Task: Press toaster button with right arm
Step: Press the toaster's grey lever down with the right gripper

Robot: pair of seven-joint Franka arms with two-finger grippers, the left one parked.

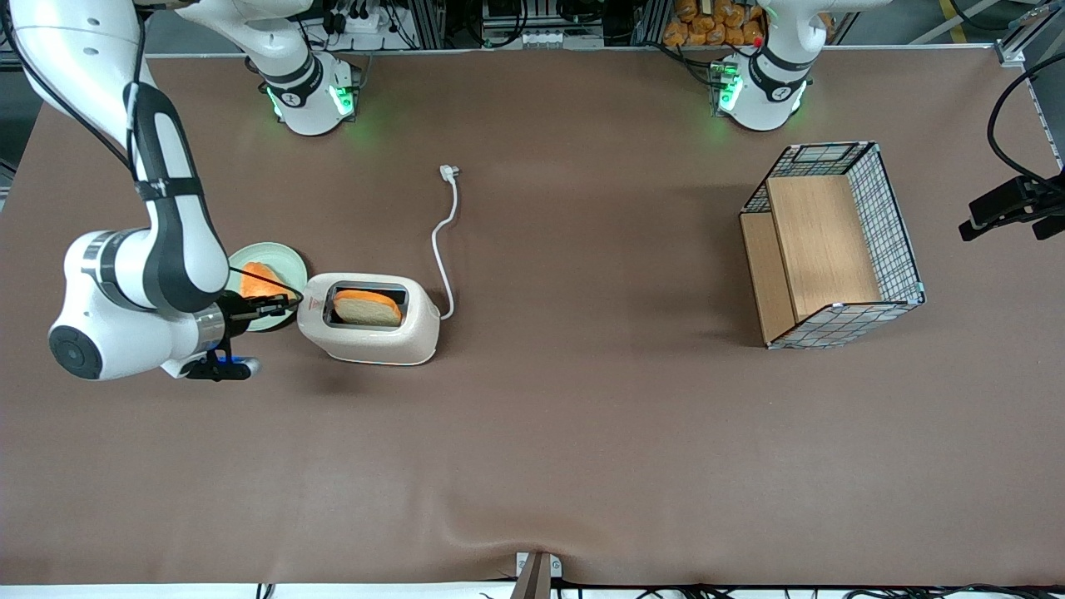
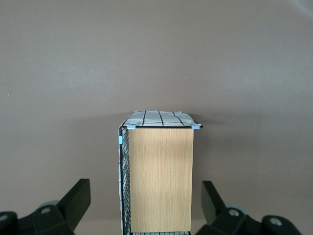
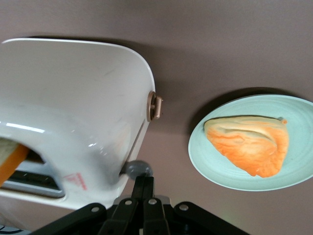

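A: Brown cloth covers the table (image 1: 582, 466). Starting at the working arm's end: what is there?

B: Right arm (image 1: 158, 249), white with black segments, bent low over the table. Its gripper (image 1: 279, 306) points steeply down, tilted, at the end of the toaster (image 1: 370, 320).

A: Fingers?

B: Clenched together, nothing between them. In the wrist view the gripper (image 3: 143, 182) has its tips right at the button (image 3: 137, 169), a small grey knob on the toaster's (image 3: 73, 98) end wall. They appear to touch it; I cannot tell whether it is pushed in.

A: And near the gripper?

B: Pale green plate (image 1: 287, 259), just beside the toaster's end and a little farther from the front camera. One orange-edged slice of bread (image 1: 260, 279) lies on it. The wrist view shows the same plate (image 3: 205, 156) and slice (image 3: 249, 144), apart from the toaster.

A: Toaster itself?

B: Cream-white, rounded, standing upright on the cloth. A second slice (image 1: 366, 308) sits in its slot with its top showing. Small red triangle mark (image 3: 78, 180) near the slot, close to the button end. A round tan dial (image 3: 155, 106) is on the same end wall as the button.

A: Cord?

B: White cord (image 1: 441, 249) runs from the toaster's other end, curving away from the front camera to a plug (image 1: 449, 172) lying loose on the cloth.

A: Further along?

B: Wire basket (image 1: 894, 225) with wooden panels, well apart, toward the parked arm's end. The left wrist view shows that basket (image 2: 159, 176) too.
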